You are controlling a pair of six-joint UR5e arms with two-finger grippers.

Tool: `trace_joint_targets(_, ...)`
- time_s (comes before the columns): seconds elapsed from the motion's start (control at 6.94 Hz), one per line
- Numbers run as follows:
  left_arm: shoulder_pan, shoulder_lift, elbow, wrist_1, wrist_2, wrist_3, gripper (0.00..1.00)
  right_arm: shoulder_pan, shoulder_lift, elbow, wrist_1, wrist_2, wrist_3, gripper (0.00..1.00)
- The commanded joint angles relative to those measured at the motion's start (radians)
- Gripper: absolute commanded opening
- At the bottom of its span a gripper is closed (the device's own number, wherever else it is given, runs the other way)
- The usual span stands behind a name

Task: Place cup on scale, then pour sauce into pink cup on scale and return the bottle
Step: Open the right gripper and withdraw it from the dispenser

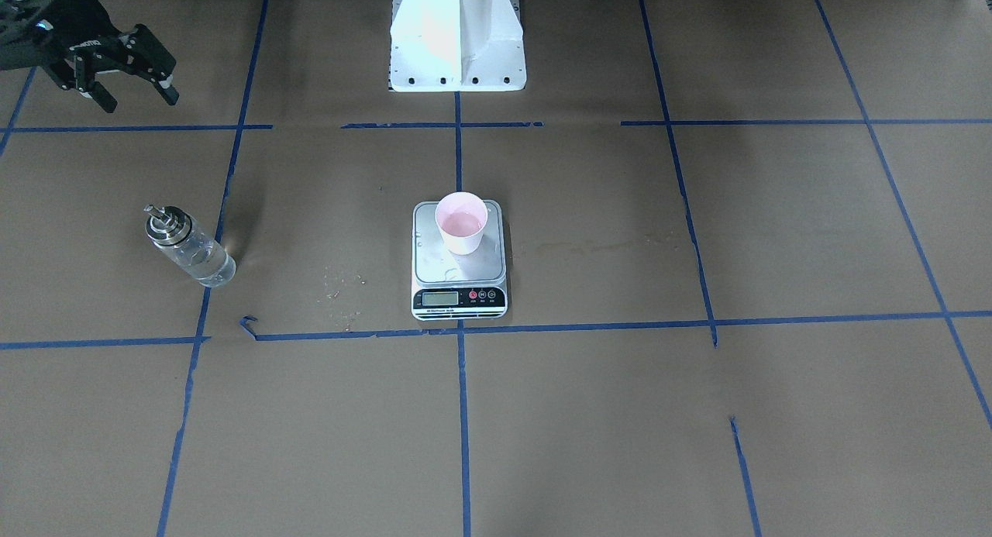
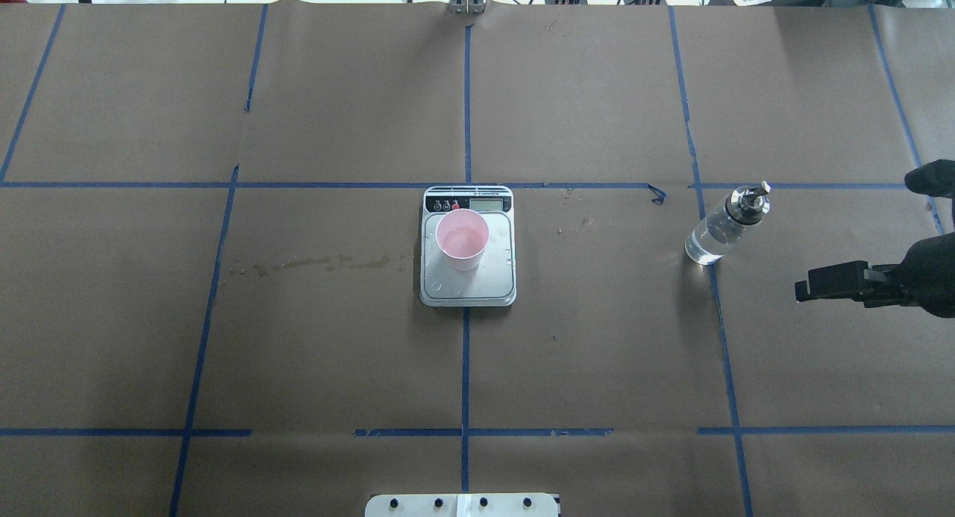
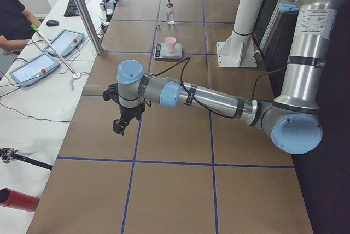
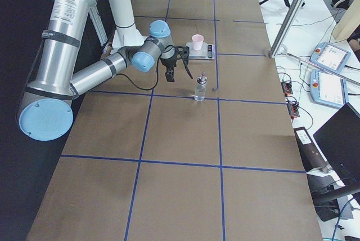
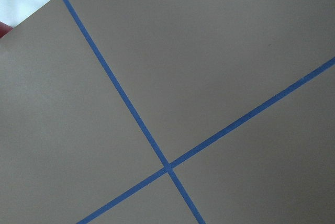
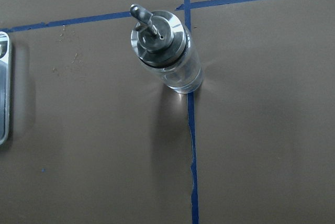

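Observation:
The pink cup (image 1: 461, 223) stands upright on the far part of the scale (image 1: 457, 272) at mid-table; both also show in the overhead view, the cup (image 2: 462, 239) on the scale (image 2: 470, 287). The glass bottle (image 1: 190, 246) with its silver pourer cap stands upright on the paper on my right side, with clear sauce (image 2: 705, 246) in it. My right gripper (image 1: 138, 99) is open and empty, raised and apart from the bottle (image 6: 167, 51), which shows below it in the right wrist view. My left gripper (image 3: 123, 124) hangs over bare paper far from the scale; it is open.
The white robot base (image 1: 457, 41) stands behind the scale. A pale wet stain (image 2: 313, 263) lies on the brown paper on the scale's left, and small specks (image 2: 578, 218) on its right. Blue tape lines cross the table. Tablets (image 3: 33, 67) and a metal post (image 3: 82, 12) stand at the operators' side.

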Motion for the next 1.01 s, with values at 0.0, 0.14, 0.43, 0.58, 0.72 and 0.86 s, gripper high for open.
trace_joint_targets(0.0, 0.000, 0.003, -0.005, 0.000, 0.000, 0.002, 1.00, 0.180, 0.039, -0.004, -0.112, 0.151, -0.193, 1.00)
trace_joint_targets(0.14, 0.000, 0.003, -0.010, 0.000, 0.000, 0.002, 1.00, 0.255, 0.086, -0.010, -0.276, 0.156, -0.360, 1.00)
trace_joint_targets(0.43, 0.000, 0.003, -0.008, 0.000, 0.000, 0.002, 1.00, 0.448, 0.180, -0.118, -0.508, 0.156, -0.798, 1.00)
trace_joint_targets(0.58, 0.000, 0.003, -0.005, 0.002, 0.002, 0.002, 1.00, 0.536, 0.186, -0.216, -0.515, 0.170, -0.978, 1.00)
trace_joint_targets(0.72, 0.000, 0.006, 0.009, 0.002, 0.000, 0.006, 1.00, 0.620, 0.188, -0.324, -0.511, 0.208, -1.147, 1.00)
trace_joint_targets(0.86, 0.000, 0.008, 0.026, 0.003, 0.000, 0.006, 1.00, 0.665, 0.185, -0.402, -0.507, 0.219, -1.277, 1.00)
